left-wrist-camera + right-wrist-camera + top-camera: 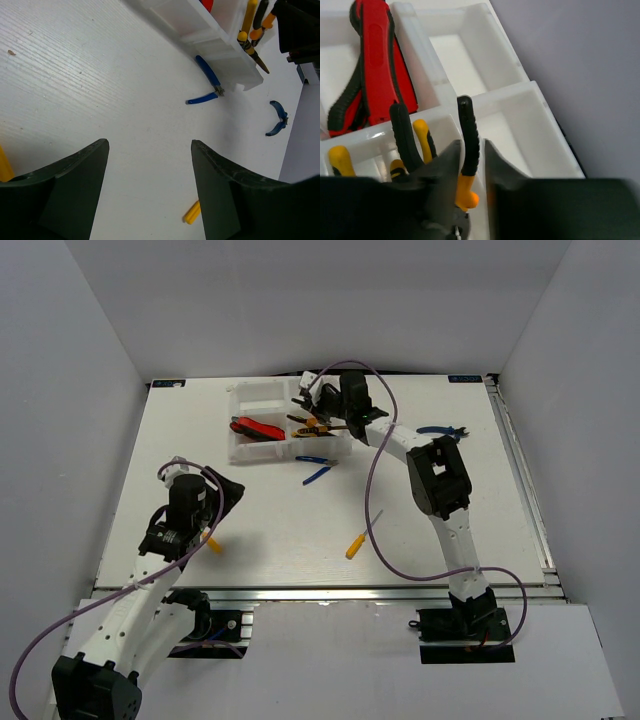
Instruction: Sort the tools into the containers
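The white organiser tray (262,447) stands at the back of the table. Red-and-black cutters (256,428) lie in one compartment and also show in the right wrist view (375,65). My right gripper (318,405) hangs over the tray's right side. It is opening around one black-and-orange handle of a pair of pliers (469,145), above a compartment with other yellow-and-black handles (422,137). My left gripper (150,145) is open and empty, over bare table at the left (215,495). Its fingers (75,190) are spread wide.
Blue-handled pliers (318,468) lie just in front of the tray (207,82). Another blue pair (443,431) lies to the right (277,120). One yellow screwdriver (355,543) lies mid-table (191,212), and another (212,543) lies by the left arm. White walls enclose the table.
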{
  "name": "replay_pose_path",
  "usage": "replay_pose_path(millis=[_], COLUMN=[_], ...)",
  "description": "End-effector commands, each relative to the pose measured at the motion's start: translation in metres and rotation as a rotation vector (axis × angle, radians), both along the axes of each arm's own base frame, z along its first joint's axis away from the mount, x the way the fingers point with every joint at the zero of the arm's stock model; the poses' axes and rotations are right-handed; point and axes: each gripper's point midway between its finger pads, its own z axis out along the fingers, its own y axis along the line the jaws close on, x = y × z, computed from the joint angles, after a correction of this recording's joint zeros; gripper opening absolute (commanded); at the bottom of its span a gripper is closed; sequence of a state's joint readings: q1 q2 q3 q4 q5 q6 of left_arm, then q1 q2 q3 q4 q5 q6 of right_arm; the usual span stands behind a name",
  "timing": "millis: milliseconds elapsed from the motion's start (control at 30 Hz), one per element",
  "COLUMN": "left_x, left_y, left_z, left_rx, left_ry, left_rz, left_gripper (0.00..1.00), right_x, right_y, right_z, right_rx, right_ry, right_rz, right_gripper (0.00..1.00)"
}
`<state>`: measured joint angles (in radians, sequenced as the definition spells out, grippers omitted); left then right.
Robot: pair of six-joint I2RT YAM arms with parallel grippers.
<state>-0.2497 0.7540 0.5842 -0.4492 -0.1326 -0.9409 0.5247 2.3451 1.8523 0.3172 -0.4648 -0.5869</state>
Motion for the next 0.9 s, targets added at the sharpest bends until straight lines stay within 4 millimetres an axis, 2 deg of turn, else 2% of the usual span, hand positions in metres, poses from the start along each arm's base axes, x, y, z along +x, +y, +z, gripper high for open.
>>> replay_pose_path(millis=[0, 67, 100, 133, 167, 200, 233, 300, 333, 367, 400, 433, 467, 500, 533, 567, 600, 633, 700, 733, 767, 800, 833, 867], left_x=[0.002, 0.003, 0.002, 0.002, 0.002, 0.003, 0.002, 0.002, 0.001, -0.002, 0.000, 0.000, -0.003, -0.002, -0.005, -0.006, -0.008, -0.008, -0.014, -0.017, -0.022, -0.024, -0.027, -0.029], left_y=[0.003, 0.004, 0.004, 0.004, 0.005, 0.007, 0.008, 0.014, 0.017, 0.021, 0.026, 0.028, 0.032, 0.036, 0.039, 0.042, 0.044, 0.048, 0.052, 0.056, 0.058, 0.059, 0.060, 0.061], left_z=[0.005, 0.007, 0.007, 0.007, 0.007, 0.008, 0.007, 0.007, 0.005, 0.000, 0.004, 0.003, 0.000, 0.003, 0.000, 0.000, -0.001, 0.000, -0.007, -0.012, -0.019, -0.025, -0.031, -0.038], left_rx=[0.007, 0.012, 0.013, 0.014, 0.016, 0.024, 0.030, 0.051, 0.064, 0.084, 0.102, 0.122, 0.142, 0.160, 0.179, 0.189, 0.201, 0.214, 0.230, 0.243, 0.247, 0.251, 0.255, 0.252], left_ry=[-0.008, -0.014, -0.012, -0.014, -0.014, -0.016, -0.013, -0.003, 0.011, 0.037, 0.034, 0.048, 0.069, 0.069, 0.094, 0.105, 0.118, 0.124, 0.164, 0.184, 0.221, 0.242, 0.262, 0.282], left_rz=[0.014, 0.014, 0.014, 0.014, 0.015, 0.024, 0.030, 0.054, 0.066, 0.074, 0.096, 0.100, 0.109, 0.128, 0.132, 0.142, 0.149, 0.164, 0.178, 0.193, 0.207, 0.212, 0.217, 0.221], left_gripper=[0.78, 0.78, 0.78, 0.78, 0.78, 0.78, 0.78, 0.78, 0.78, 0.77, 0.74, 0.67, 0.59, 0.47, 0.17, 0.03, 0.00, 0.00, 0.00, 0.08, 0.37, 0.48, 0.55, 0.62], right_x=[0.014, 0.009, 0.005, 0.000, -0.006, -0.009, -0.014, -0.020, -0.025, -0.032, -0.049, -0.068, -0.087, -0.119, -0.138, -0.154, -0.183, -0.202, -0.243, -0.268, -0.280, -0.293, -0.315, -0.323], right_y=[0.000, -0.003, -0.005, -0.007, -0.010, -0.011, -0.013, -0.018, -0.021, -0.028, -0.024, -0.028, -0.043, -0.044, -0.057, -0.063, -0.072, -0.082, -0.099, -0.112, -0.119, -0.125, -0.137, -0.141], right_z=[0.036, 0.044, 0.049, 0.069, 0.062, 0.069, 0.085, 0.092, 0.111, 0.102, 0.116, 0.131, 0.119, 0.121, 0.137, 0.133, 0.106, 0.113, 0.088, 0.073, 0.063, 0.056, 0.043, 0.037], right_rx=[0.028, 0.044, 0.051, 0.072, 0.068, 0.081, 0.093, 0.074, 0.079, 0.043, 0.049, 0.047, 0.011, 0.040, 0.055, 0.055, 0.036, 0.007, -0.039, -0.061, -0.082, -0.095, -0.110, -0.117], right_ry=[-0.151, -0.148, -0.149, -0.180, -0.161, -0.152, -0.163, -0.118, -0.114, -0.033, -0.001, 0.031, 0.159, 0.228, 0.242, 0.287, 0.420, 0.350, 0.450, 0.495, 0.495, 0.514, 0.544, 0.549], right_rz=[-0.027, -0.033, -0.031, -0.029, -0.026, -0.024, -0.023, -0.032, -0.038, -0.037, 0.054, 0.129, 0.180, 0.321, 0.359, 0.386, 0.417, 0.461, 0.494, 0.495, 0.506, 0.504, 0.497, 0.489], right_gripper=[0.37, 0.59, 0.76, 0.82, 0.87, 0.89, 0.89, 0.89, 0.89, 0.89, 0.89, 0.89, 0.89, 0.87, 0.84, 0.79, 0.77, 0.74, 0.70, 0.69, 0.68, 0.69, 0.70, 0.79])
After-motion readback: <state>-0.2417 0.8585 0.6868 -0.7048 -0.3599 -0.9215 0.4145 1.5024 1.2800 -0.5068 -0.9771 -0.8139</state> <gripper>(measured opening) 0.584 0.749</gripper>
